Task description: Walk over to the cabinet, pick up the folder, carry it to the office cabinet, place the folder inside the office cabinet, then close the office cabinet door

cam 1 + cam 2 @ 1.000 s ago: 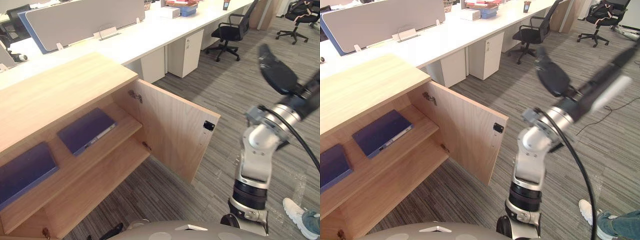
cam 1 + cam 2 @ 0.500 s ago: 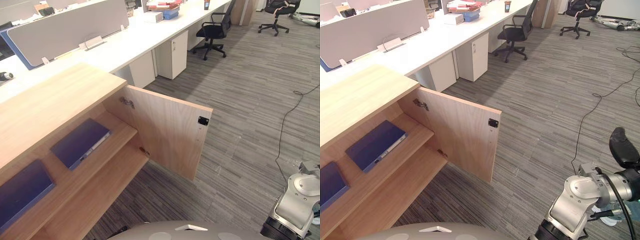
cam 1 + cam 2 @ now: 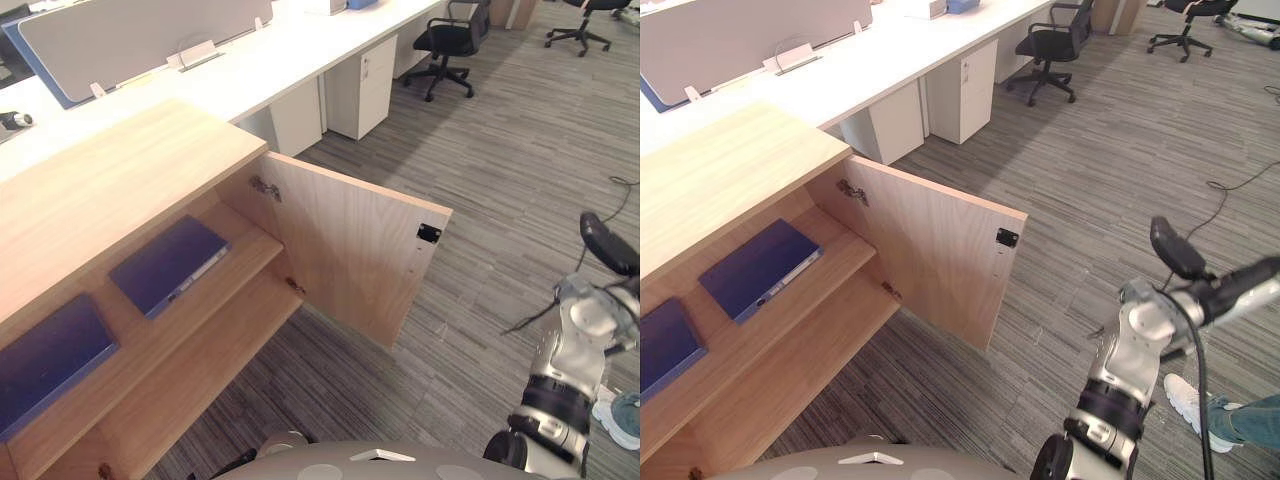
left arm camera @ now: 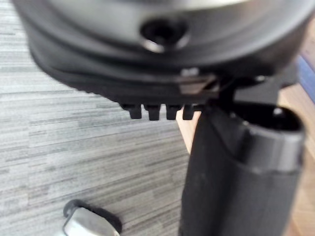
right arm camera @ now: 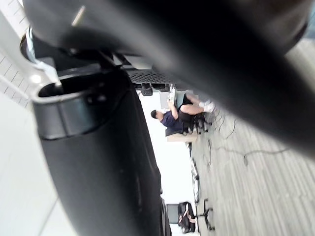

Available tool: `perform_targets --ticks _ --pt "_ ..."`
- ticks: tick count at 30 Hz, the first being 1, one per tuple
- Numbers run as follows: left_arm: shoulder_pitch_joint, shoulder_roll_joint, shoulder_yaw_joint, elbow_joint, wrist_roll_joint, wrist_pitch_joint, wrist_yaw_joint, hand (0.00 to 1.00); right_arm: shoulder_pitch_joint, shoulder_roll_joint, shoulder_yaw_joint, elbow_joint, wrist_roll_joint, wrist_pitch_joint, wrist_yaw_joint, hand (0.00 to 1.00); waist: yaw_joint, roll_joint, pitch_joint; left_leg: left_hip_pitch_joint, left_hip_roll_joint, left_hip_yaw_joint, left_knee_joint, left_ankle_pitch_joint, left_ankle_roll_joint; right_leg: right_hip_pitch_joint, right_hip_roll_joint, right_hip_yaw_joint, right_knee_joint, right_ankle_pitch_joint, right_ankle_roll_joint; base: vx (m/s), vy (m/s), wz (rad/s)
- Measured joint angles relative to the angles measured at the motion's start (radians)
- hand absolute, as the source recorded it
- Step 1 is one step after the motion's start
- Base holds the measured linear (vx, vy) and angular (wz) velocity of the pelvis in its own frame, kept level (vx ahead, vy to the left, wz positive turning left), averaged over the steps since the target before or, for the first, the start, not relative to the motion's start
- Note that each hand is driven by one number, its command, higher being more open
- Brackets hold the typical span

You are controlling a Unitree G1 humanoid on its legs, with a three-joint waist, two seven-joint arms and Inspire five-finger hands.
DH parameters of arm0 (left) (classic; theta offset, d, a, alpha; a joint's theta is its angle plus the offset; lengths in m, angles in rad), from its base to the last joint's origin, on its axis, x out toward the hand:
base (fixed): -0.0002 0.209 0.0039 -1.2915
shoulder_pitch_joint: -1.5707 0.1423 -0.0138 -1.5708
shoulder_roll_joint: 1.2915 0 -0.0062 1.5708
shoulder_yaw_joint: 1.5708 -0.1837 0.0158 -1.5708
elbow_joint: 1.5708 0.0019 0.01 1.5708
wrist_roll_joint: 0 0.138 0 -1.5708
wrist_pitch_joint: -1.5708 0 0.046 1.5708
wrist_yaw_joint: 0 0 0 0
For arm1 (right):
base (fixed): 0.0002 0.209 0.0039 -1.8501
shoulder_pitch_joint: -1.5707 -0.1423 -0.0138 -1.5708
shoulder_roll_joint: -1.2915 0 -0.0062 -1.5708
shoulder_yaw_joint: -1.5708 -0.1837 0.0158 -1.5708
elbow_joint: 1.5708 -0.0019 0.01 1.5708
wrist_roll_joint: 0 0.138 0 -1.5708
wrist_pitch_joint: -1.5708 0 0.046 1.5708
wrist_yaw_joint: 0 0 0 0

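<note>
A dark blue folder [image 3: 168, 262] lies flat on the upper shelf of the open wooden cabinet [image 3: 110, 190]. A second blue folder [image 3: 45, 360] lies on the same shelf, further left. The cabinet door [image 3: 350, 255] stands swung wide open toward the carpet. My right hand [image 3: 1178, 250] hangs in the air right of the door, well clear of it, open and holding nothing. In the left wrist view my left hand [image 4: 236, 172] is open and empty over the carpet, with a wooden edge showing past it.
A long white desk [image 3: 250, 70] with a grey divider [image 3: 130, 35] runs behind the cabinet, with white drawer units [image 3: 365, 85] under it. A black office chair [image 3: 450, 40] stands at the back. A person's shoe [image 3: 1188, 400] rests on the carpet at the lower right.
My right hand was raised high at the right a second ago, dropped low, and now hangs at mid height. The camera has shifted. Folders and door have not moved.
</note>
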Motion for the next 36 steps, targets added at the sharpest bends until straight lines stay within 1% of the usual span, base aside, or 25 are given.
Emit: perform_targets --ticks 1,5,8,9,11,12,14,15,16,17,18,19,21,22,24,25,26,29,31,34,36 --pt "0.004 0.001 -0.001 0.0 0.0 0.0 -0.003 1.0 -0.034 -0.028 0.013 0.034 0.01 -0.014 0.015 1.0 0.001 -0.001 0.001 0.0 -0.001 -0.003 -0.001 0.001 0.001 0.001 0.0 -0.003 0.0 0.0 0.0 0.01 0.033 0.07" --pt "0.011 0.001 -0.001 0.0 0.0 0.0 -0.013 1.0 -0.134 -0.104 0.029 0.158 0.042 -0.038 0.057 1.0 0.006 -0.006 0.004 0.001 -0.007 -0.013 -0.014 0.009 0.008 0.002 -0.002 -0.014 0.0 0.001 0.0 0.0 0.034 0.07" --pt "0.013 0.002 -0.001 0.0 0.0 0.0 -0.016 1.0 -0.176 -0.136 0.028 0.245 0.079 -0.038 0.081 1.0 0.011 -0.007 0.005 0.001 -0.009 -0.016 -0.014 0.011 0.01 0.003 -0.004 -0.014 0.0 0.001 0.0 -0.02 0.044 0.02" --pt "0.017 0.006 -0.002 0.0 0.0 -0.001 -0.017 1.0 -0.203 -0.156 0.03 0.33 0.087 -0.039 0.1 1.0 0.011 -0.007 0.005 0.0 -0.01 -0.017 -0.014 0.012 0.01 0.002 -0.005 -0.014 0.0 0.001 0.0 -0.03 0.039 0.01" --pt "0.017 0.01 -0.003 0.0 0.0 -0.001 -0.017 1.0 -0.212 -0.172 0.03 0.391 0.091 -0.04 0.123 1.0 0.013 -0.008 0.005 -0.002 -0.011 -0.019 -0.014 0.014 0.011 0.001 -0.005 -0.014 0.0 0.001 0.0 -0.04 0.037 0.02" --pt "0.019 0.013 -0.005 0.0 0.0 -0.001 -0.017 1.0 -0.225 -0.18 0.031 0.449 0.117 -0.04 0.143 1.0 0.017 -0.009 0.006 -0.006 -0.012 -0.021 -0.014 0.016 0.011 -0.002 -0.005 -0.014 0.0 0.001 0.0 -0.05 0.032 0.01" --pt "0.02 0.019 -0.014 0.0 0.0 -0.001 -0.017 1.0 -0.244 -0.182 0.046 0.552 0.131 -0.046 0.17 1.0 0.017 -0.006 0.01 -0.01 -0.013 -0.021 -0.017 0.021 0.01 -0.009 -0.005 -0.012 0.0 0.003 -0.001 -0.06 0.03 -0.01" --pt "0.02 0.025 -0.026 0.0 -0.001 -0.001 -0.019 1.0 -0.245 -0.184 0.07 0.632 0.155 -0.061 0.201 1.0 0.017 -0.012 0.015 -0.009 -0.017 -0.022 -0.032 0.03 0.009 -0.016 -0.006 -0.011 0.0 0.005 -0.002 -0.06 0.031 0.01" --pt "0.016 0.03 -0.038 -0.003 -0.001 -0.001 -0.024 1.0 -0.247 -0.18 0.084 0.715 0.178 -0.06 0.248 1.0 0.018 -0.01 0.019 -0.008 -0.022 -0.022 -0.048 0.042 0.009 -0.019 -0.008 -0.012 0.0 0.008 -0.003 -0.05 0.033 0.03" --pt "0.014 0.032 -0.043 -0.004 0.0 -0.001 -0.026 1.0 -0.247 -0.176 0.089 0.756 0.194 -0.056 0.272 1.0 0.018 -0.01 0.024 -0.008 -0.024 -0.023 -0.053 0.046 0.009 -0.021 -0.009 -0.013 0.0 0.009 -0.003 -0.04 0.034 0.05" --pt "0.007 0.033 -0.044 -0.004 0.0 -0.001 -0.029 1.0 -0.247 -0.167 0.09 0.816 0.194 -0.05 0.306 1.0 0.022 -0.009 0.034 -0.007 -0.026 -0.024 -0.058 0.05 0.01 -0.021 -0.01 -0.014 0.0 0.01 -0.003 -0.04 0.039 0.06" --pt "0.003 0.034 -0.045 -0.004 0.0 -0.001 -0.036 1.0 -0.247 -0.152 0.089 0.882 0.194 -0.028 0.353 1.0 0.024 -0.005 0.042 -0.006 -0.031 -0.028 -0.067 0.056 0.01 -0.023 -0.013 -0.014 0.0 0.013 -0.002 -0.03 0.042 0.09" --pt "-0.002 0.036 -0.052 -0.005 0.001 0.0 -0.046 1.0 -0.247 -0.121 0.085 0.961 0.193 0.0 0.404 1.0 0.025 0.007 0.057 -0.007 -0.037 -0.032 -0.07 0.058 0.013 -0.023 -0.018 -0.016 0.0 0.017 0.001 -0.01 0.072 0.08" --pt "-0.007 0.037 -0.053 -0.007 0.001 0.0 -0.054 1.0 -0.247 -0.107 0.079 0.983 0.193 0.009 0.425 1.0 0.027 0.014 0.065 -0.007 -0.043 -0.035 -0.073 0.061 0.017 -0.023 -0.023 -0.018 0.0 0.019 0.003 0.0 0.08 0.06" --pt "-0.008 0.037 -0.053 -0.007 0.001 0.0 -0.056 1.0 -0.247 -0.098 0.045 0.986 0.195 0.009 0.427 1.0 0.026 0.021 0.072 -0.006 -0.054 -0.039 -0.082 0.065 0.022 -0.023 -0.031 -0.023 0.0 0.022 0.007 0.0 0.066 0.08" --pt "-0.008 0.038 -0.053 -0.007 0.001 0.0 -0.056 1.0 -0.248 -0.1 0.046 0.986 0.195 0.009 0.427 1.0 0.025 0.022 0.074 -0.006 -0.056 -0.039 -0.082 0.065 0.022 -0.023 -0.033 -0.023 0.0 0.023 0.008 -0.01 0.147 0.02" --pt "-0.015 0.064 -0.084 -0.008 0.002 0.0 -0.062 1.0 -0.27 -0.105 0.05 0.991 0.204 -0.016 0.426 1.0 0.024 0.016 0.087 -0.001 -0.07 -0.041 -0.089 0.068 0.028 -0.023 -0.045 -0.02 0.0 0.032 0.01 -0.02 0.141 -0.03" --pt "-0.015 0.066 -0.089 -0.008 0.002 0.0 -0.067 1.0 -0.272 -0.105 0.061 0.996 0.232 -0.021 0.426 1.0 0.026 0.016 0.09 0.005 -0.078 -0.039 -0.101 0.074 0.035 -0.023 -0.048 -0.016 0.0 0.035 0.012 -0.03 0.078 -0.02" --pt "-0.014 0.066 -0.089 -0.006 0.002 0.0 -0.067 1.0 -0.273 -0.1 0.133 0.993 0.236 -0.026 0.418 1.0 0.027 0.017 0.092 0.005 -0.079 -0.035 -0.101 0.074 0.036 -0.026 -0.049 -0.014 0.0 0.038 0.013 -0.03 0.031 -0.07" --pt "-0.014 0.066 -0.091 -0.006 0.001 -0.002 -0.067 1.0 -0.287 -0.113 0.282 0.988 0.282 -0.058 0.389 1.0 0.026 0.018 0.092 0.004 -0.069 -0.02 -0.097 0.074 0.036 -0.032 -0.047 -0.006 0.0 0.042 0.009 -0.03 0.012 -0.15" --pt "-0.017 0.067 -0.102 -0.006 0.001 -0.004 -0.067 1.0 -0.29 -0.123 0.349 0.979 0.282 -0.058 0.381 1.0 0.026 0.02 0.093 0.004 -0.061 -0.019 -0.092 0.074 0.035 -0.032 -0.04 -0.005 -0.001 0.04 0.004 -0.02 -0.018 -0.09"
